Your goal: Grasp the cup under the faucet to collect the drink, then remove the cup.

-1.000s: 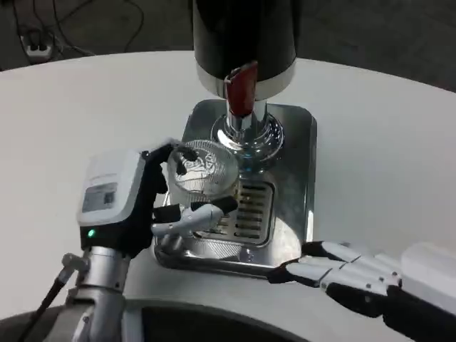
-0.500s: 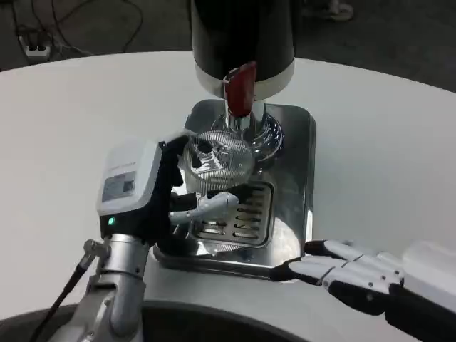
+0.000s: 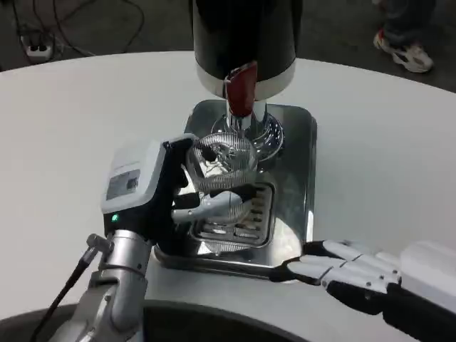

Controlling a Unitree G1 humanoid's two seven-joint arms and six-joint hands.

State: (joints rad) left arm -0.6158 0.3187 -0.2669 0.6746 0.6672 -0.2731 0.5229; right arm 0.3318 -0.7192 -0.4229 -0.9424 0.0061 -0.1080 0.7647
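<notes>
While the left hand (image 3: 167, 192) wraps its fingers around the clear ribbed cup (image 3: 221, 165) beneath the dispenser's red tap (image 3: 241, 89), the right hand (image 3: 340, 269) hovers spread, fingertips pointing toward the steel drip tray (image 3: 296, 185). Its white label's print is unreadable.

The left hand (image 3: 167, 189) has carried the cup (image 3: 222, 165) rightward and farther back, bringing it under the red tap (image 3: 240, 90).

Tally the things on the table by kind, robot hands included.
Cups: 1, clear cup
Dispensers: 1, black dispenser
Drip trays: 1, metal drip tray
Hands: 2, left hand, right hand
Total: 5
</notes>
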